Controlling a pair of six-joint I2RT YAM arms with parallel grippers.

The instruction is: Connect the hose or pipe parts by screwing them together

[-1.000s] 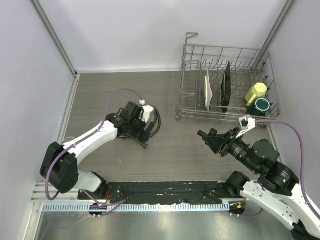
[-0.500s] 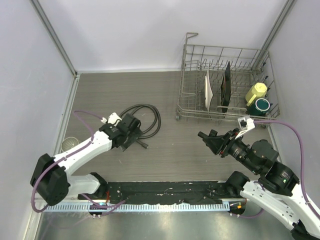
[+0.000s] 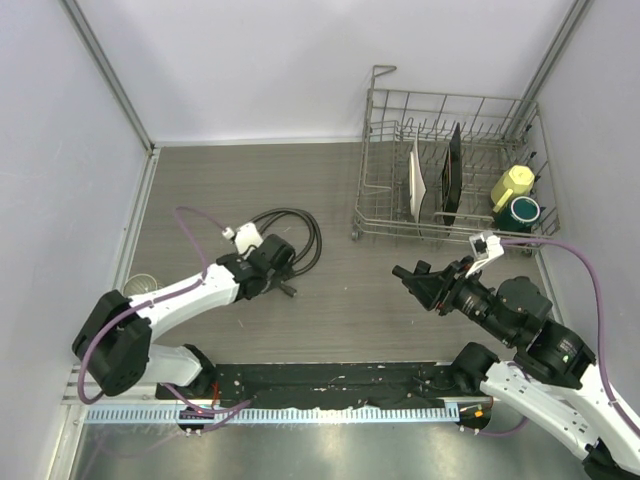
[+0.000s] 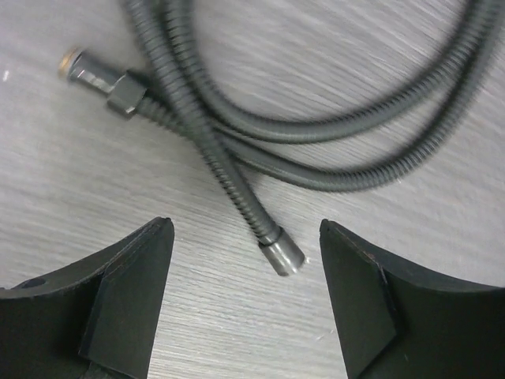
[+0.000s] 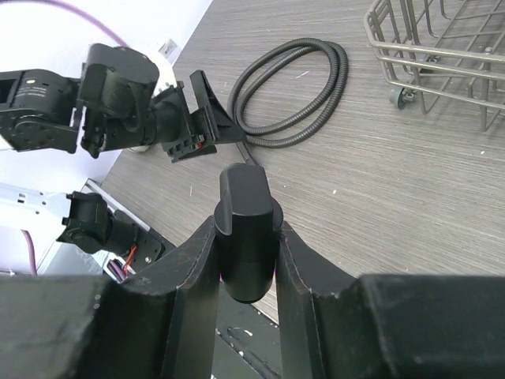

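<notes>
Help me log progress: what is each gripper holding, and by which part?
The right gripper is shut on the black fitting, clamping its lower half. The left gripper is open and holds nothing; the hose end lies loose between its fingers.

We read this as robot lab test cell, no real kitchen: plain pale wall panels (image 3: 300, 60), grey metal corner posts (image 3: 105, 70), grey wood-grain tabletop (image 3: 340, 290), black mounting plate (image 3: 330, 382) under arm bases, lone wire dish rack (image 3: 400, 233) with white plate (image 3: 417, 180), yellow mug (image 3: 512, 183) as props.
</notes>
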